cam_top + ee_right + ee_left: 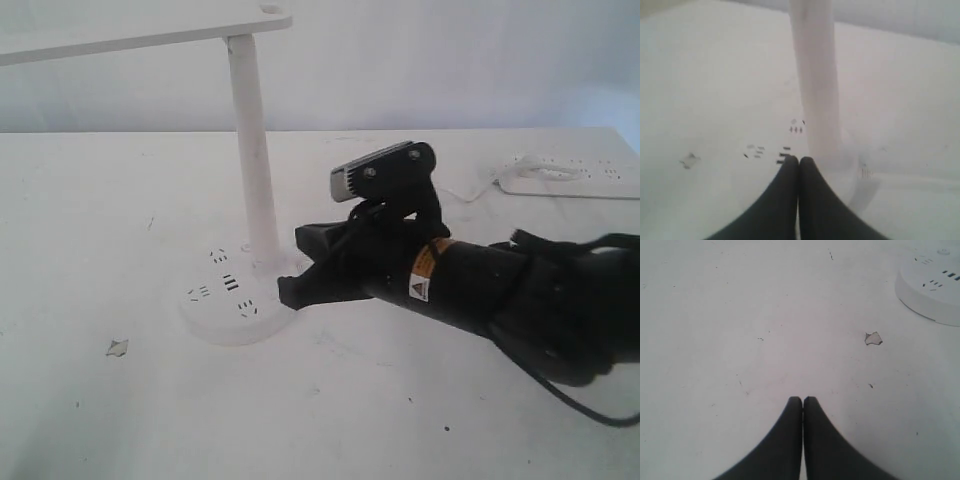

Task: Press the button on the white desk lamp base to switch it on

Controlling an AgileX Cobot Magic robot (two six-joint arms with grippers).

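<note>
The white desk lamp has a slim column (255, 160) and a flat bar head (140, 35), and stands on its round white desk lamp base (232, 300), which is dotted with dark socket holes. My right gripper (289, 289) is shut and empty, its tips at the base's right edge near the column foot. In the right wrist view the shut tips (799, 159) hover over the base (760, 165) just beside the column (815, 85). My left gripper (803, 399) is shut over bare table, with the base (935, 290) far off at the frame's corner. It does not show in the exterior view.
A flat white power strip (570, 175) lies at the back right with a thin cord running from it. A small torn scrap (117, 347) lies on the white table (330, 420) left of the base and also shows as a scrap (873, 338) in the left wrist view.
</note>
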